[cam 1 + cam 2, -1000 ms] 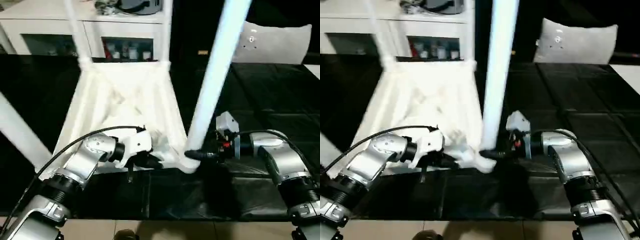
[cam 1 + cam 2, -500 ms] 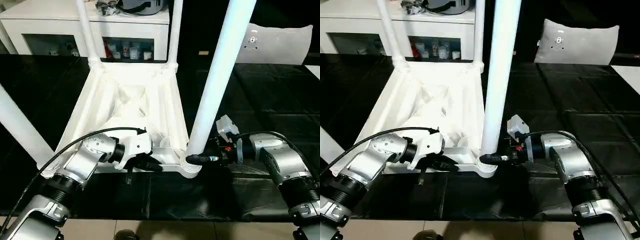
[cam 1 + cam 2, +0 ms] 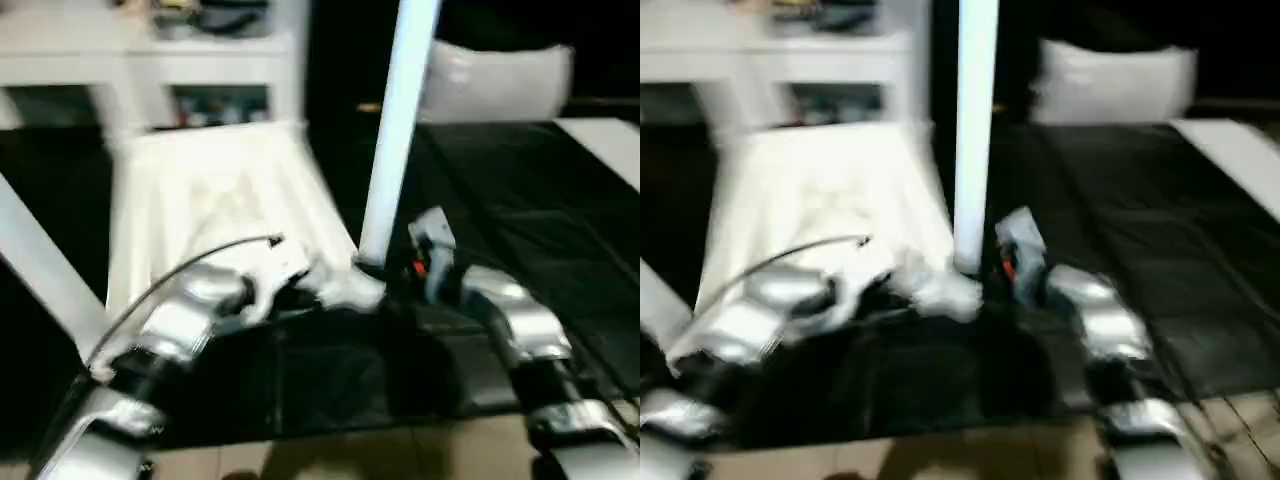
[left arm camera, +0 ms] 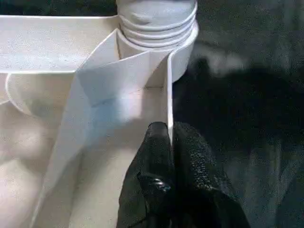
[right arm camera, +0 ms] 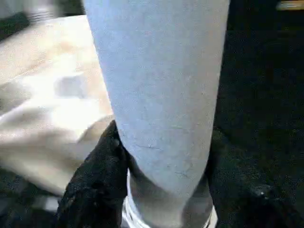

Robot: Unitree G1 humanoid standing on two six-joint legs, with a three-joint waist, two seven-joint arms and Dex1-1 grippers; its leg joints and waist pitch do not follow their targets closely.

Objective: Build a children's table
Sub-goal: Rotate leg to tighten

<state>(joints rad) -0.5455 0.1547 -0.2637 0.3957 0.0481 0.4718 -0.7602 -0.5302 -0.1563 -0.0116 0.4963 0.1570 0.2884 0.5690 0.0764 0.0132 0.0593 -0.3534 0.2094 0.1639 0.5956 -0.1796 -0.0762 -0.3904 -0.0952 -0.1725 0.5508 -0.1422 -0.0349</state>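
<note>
Work surface: a black tabletop [image 3: 520, 210] covers most of the frame, its covering creased into faint square folds.
Cabinet: a white cabinet [image 3: 150, 60] stands along the upper left of the frame, behind the black surface; its glass doors show small coloured items inside, too blurred to name.
Cabinet top: dark objects [image 3: 205, 15] lie on it at the top edge, unclear what they are.
Panel: a pale grey hard panel leans upright at the upper right, behind the black surface.
Floor: a strip of light brown floor [image 3: 330, 455] runs along the bottom edge.
Far right: a pale slab [image 3: 1240, 150] cuts in at the right edge.
Backdrop: dark behind the panel.
</note>
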